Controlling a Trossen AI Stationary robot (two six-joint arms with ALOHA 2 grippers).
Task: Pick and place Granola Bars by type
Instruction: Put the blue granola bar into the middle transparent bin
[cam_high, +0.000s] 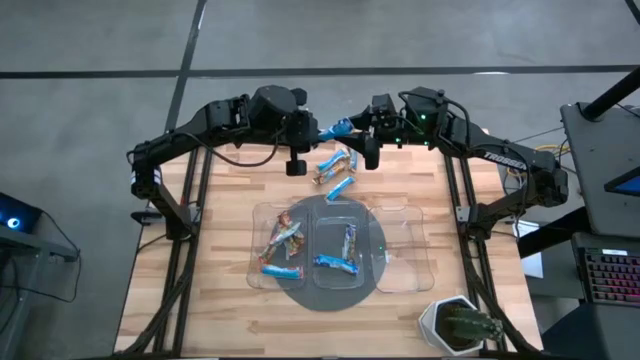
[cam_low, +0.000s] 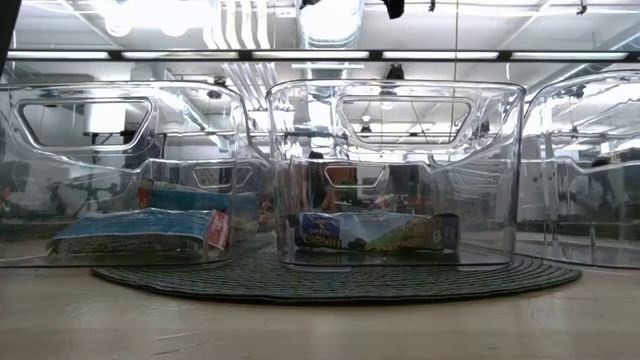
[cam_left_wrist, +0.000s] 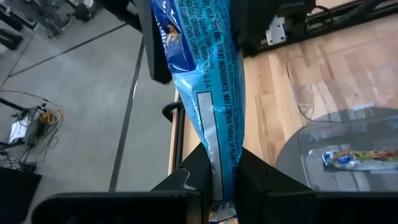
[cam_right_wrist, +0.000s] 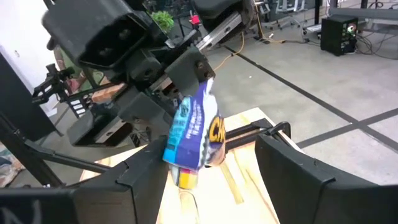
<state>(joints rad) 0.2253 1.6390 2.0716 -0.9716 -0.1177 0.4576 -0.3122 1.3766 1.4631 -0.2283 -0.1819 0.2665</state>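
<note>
The left jaws (cam_left_wrist: 219, 186) pinched only one end of a blue bar (cam_left_wrist: 208, 81) between the right jaws' (cam_right_wrist: 211, 180) wide-open fingers, so it could slip free in the handover

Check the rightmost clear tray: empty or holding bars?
Empty. From above, the rightmost clear tray shows only bare table through it, while the middle tray and left tray hold granola bars.

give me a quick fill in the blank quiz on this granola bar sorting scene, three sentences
1. The left gripper is shut on a bar with a ____ wrapper.
2. In the high view, the number of clear trays side by side on the table is ____.
3. The right gripper, facing the held bar, is ____.

Missing words: blue; three; open
</note>
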